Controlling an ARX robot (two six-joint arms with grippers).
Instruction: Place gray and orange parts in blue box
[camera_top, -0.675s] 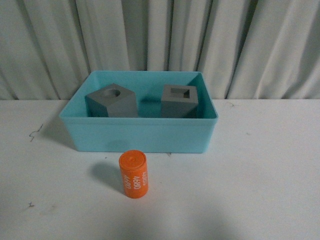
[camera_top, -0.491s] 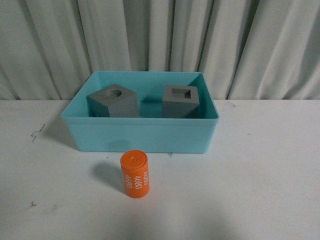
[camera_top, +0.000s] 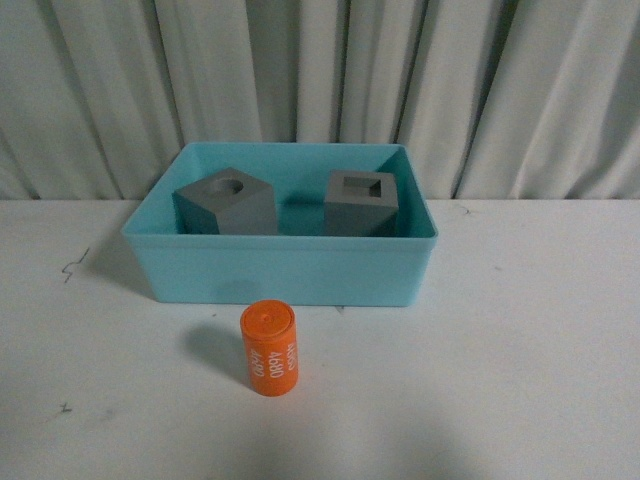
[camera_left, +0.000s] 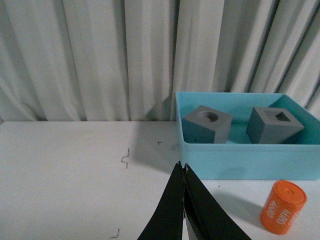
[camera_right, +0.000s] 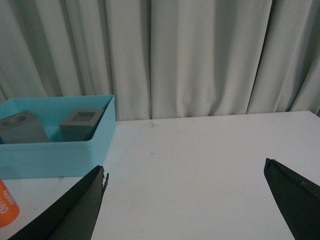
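The blue box (camera_top: 280, 272) stands at the back middle of the white table. Inside it sit two gray cubes: one with a round recess (camera_top: 226, 202) on the left, one with a square recess (camera_top: 360, 202) on the right. The orange cylinder (camera_top: 268, 349) with white digits stands on the table just in front of the box. Neither arm shows in the front view. In the left wrist view my left gripper (camera_left: 182, 166) is shut and empty, short of the box (camera_left: 250, 160) and left of the cylinder (camera_left: 283, 207). My right gripper (camera_right: 185, 167) is open and empty over bare table, right of the box (camera_right: 55, 155).
A gray pleated curtain (camera_top: 320, 80) hangs right behind the table. Small dark marks (camera_top: 70, 266) lie on the table left of the box. White tabletop (camera_top: 530, 330) spreads to the right of the box.
The orange cylinder has stayed in place, its digits facing the same way. The box and the cubes have stayed put.
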